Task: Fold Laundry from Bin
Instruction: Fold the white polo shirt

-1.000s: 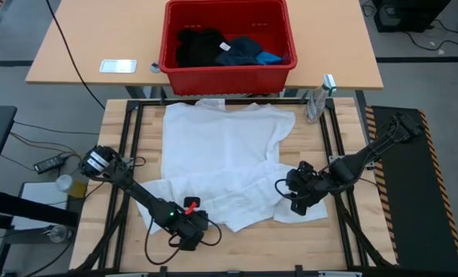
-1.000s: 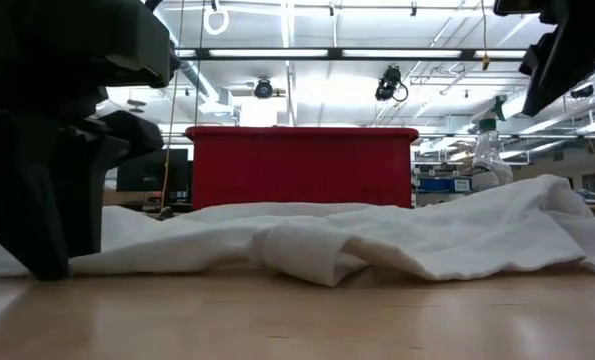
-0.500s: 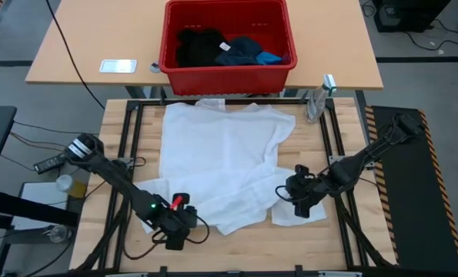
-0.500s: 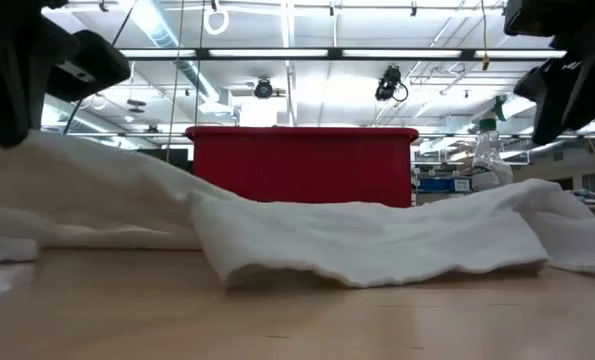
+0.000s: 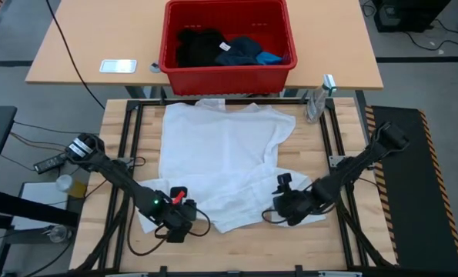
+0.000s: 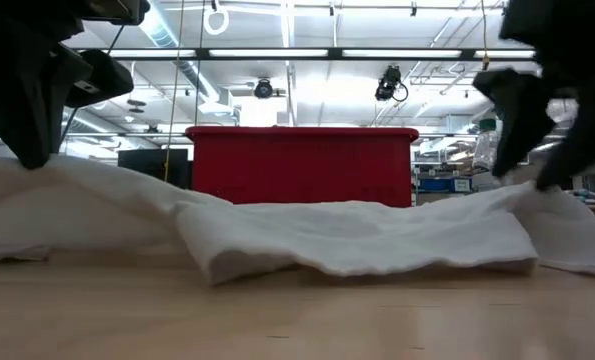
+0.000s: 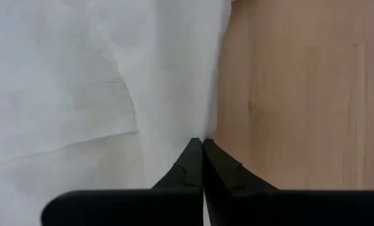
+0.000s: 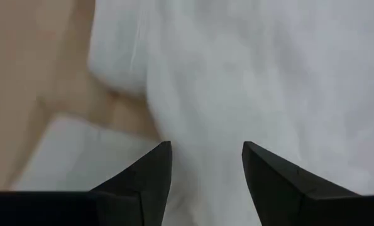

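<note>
The large white garment lies spread over the wooden table, with its near part rumpled. My left gripper is at the garment's near left edge and is shut on the cloth. My right gripper stands open, pointing down over the garment's near right part. In the low view it shows at the right. The red bin stands on the far table and holds black, dark navy and bright blue laundry. My left gripper pinches the white garment's near edge between its two shut fingers, coming from above at a slant. I cannot tell whether it has one layer or several. The held edge is raised off the table and the rest lies on it. My right gripper: I cannot tell whether its fingertips touch the cloth.
A clear spray bottle stands at the table's far right corner. A flat white device lies on the far table, left of the bin. Bare wood shows along the near edge.
My left gripper has taken hold of the garment's near edge, then risen and gone a little toward the table's left edge. That edge is lifted while the far part stays flat. My right gripper has rolled and come down toward the near left onto the garment's right part.
</note>
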`<state>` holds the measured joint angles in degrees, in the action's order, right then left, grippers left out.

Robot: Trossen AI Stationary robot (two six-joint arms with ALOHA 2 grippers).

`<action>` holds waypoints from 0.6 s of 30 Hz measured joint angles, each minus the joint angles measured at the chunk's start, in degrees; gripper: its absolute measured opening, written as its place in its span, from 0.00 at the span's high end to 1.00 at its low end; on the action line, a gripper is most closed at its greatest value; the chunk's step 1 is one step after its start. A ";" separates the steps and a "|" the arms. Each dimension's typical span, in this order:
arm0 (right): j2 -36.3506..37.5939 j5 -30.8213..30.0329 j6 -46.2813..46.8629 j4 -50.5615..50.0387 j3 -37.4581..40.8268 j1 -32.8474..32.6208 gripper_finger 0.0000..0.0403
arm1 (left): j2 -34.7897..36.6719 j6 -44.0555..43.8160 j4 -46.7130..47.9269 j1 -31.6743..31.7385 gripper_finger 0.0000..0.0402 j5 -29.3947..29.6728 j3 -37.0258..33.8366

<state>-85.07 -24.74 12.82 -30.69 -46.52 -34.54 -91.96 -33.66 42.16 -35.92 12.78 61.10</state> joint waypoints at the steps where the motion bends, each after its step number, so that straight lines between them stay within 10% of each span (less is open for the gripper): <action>1: -1.11 0.73 0.08 0.05 0.02 0.00 0.50 | 0.00 0.05 0.07 0.12 1.00 0.00 0.00; 9: -5.36 -2.16 1.98 2.87 0.01 0.00 0.57 | 0.00 0.25 0.10 0.50 1.00 0.00 0.00; 18: -3.54 -0.88 2.53 2.35 -0.22 0.00 0.97 | -0.01 1.78 0.92 0.60 1.00 0.01 0.00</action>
<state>-88.61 -25.61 15.34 -28.34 -46.75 -34.54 -91.97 -31.88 43.08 -35.32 12.78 61.10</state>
